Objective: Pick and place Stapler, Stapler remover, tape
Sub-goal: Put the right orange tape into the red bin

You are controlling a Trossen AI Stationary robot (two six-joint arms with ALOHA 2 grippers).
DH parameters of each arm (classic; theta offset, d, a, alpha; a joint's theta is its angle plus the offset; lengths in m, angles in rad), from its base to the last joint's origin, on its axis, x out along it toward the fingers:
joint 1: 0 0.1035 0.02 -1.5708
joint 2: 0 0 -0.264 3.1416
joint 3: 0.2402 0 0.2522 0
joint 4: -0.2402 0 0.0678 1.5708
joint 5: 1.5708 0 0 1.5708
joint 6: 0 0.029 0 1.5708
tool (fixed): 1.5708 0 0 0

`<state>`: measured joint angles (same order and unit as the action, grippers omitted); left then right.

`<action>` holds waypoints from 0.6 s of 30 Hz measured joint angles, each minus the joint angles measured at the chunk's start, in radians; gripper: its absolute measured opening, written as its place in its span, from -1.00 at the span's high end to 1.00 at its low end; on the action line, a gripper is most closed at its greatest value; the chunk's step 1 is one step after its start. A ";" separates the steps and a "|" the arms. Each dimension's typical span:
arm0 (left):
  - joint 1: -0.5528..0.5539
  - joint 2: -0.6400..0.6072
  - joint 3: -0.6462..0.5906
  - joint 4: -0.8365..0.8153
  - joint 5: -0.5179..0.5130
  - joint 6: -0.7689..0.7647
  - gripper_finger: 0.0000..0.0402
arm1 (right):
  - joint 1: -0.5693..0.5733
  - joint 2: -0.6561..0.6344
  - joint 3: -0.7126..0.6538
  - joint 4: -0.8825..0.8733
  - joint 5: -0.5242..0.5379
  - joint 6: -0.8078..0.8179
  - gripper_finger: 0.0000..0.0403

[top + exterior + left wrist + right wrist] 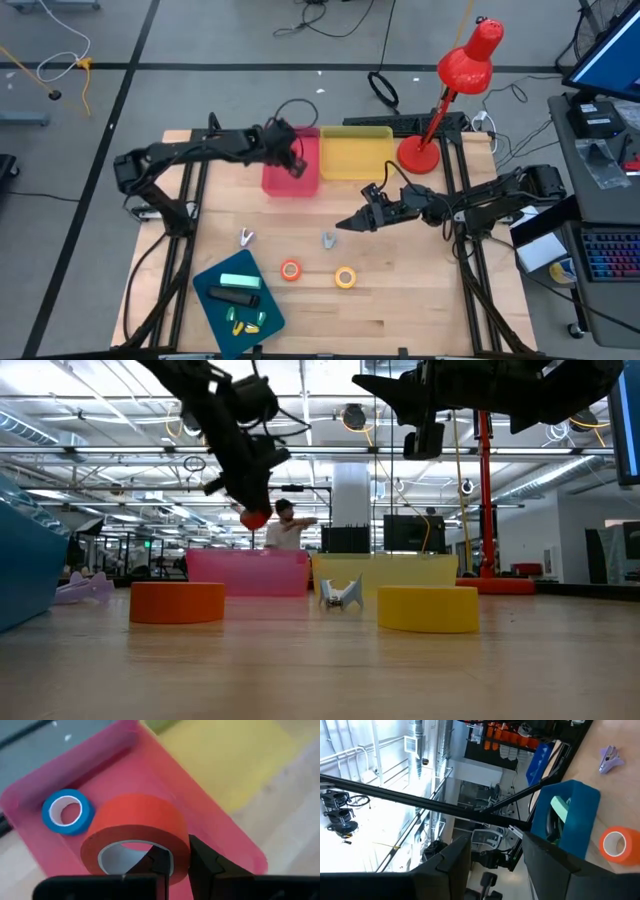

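Four tape rolls show. Left pincer (175, 865) is clamped on the red roll (135, 832) above the pink bin (275, 180), gripping its wall, hole facing the wrist camera; the blue roll (67, 811) lies flat in that bin (at the red roll's ten o'clock in the wrist view). Orange roll (291, 269) and yellow roll (345, 277) lie flat on the tabletop (420, 290), around six o'clock of the right pincer (345, 224), which hovers part-open, empty.
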<state>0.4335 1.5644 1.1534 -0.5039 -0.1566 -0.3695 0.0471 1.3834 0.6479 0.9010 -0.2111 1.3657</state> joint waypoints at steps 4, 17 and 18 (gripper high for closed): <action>0.076 0.045 0.000 0.048 0.081 -0.034 0.81 | -0.006 0.000 0.000 -0.001 0.000 -0.004 0.15; 0.136 0.292 0.201 0.053 0.096 -0.058 0.81 | -0.047 0.000 0.000 -0.001 -0.003 -0.018 0.15; 0.143 0.318 0.234 0.021 0.090 -0.058 0.81 | -0.047 0.000 0.000 -0.001 -0.003 -0.018 0.15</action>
<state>0.5763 1.8828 1.3877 -0.4828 -0.0667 -0.4271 0.0002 1.3838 0.6479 0.9005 -0.2142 1.3473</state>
